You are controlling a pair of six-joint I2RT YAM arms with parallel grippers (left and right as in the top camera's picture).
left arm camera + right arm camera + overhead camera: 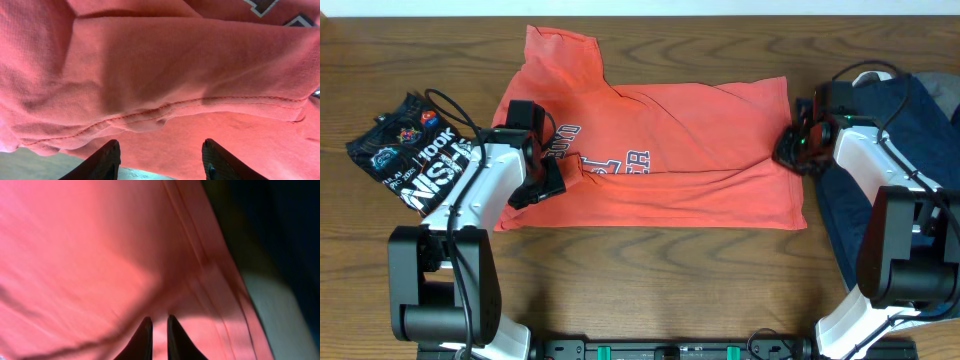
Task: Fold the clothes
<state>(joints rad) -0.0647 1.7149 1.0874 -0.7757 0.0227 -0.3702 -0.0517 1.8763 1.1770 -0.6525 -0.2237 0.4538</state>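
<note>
1. Lying spread on the table (620, 290), the coral-red T-shirt (700, 150) wants both side edges lifted together, I judge.
2. Navy garment (920, 120) lies far right; black printed tee (410, 150) far left.
3. Left gripper (161, 157) stands half-wide at the hem, gripping nothing; right gripper (159, 330) is nearly closed at the opposite edge.
4. No container shows.

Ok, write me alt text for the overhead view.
A coral-red T-shirt lies spread on a wooden table, with the left pincer open over its lower-left edge and the right pincer nearly closed over its right edge. A black printed tee lies crumpled at far left, a navy garment at far right.
</note>
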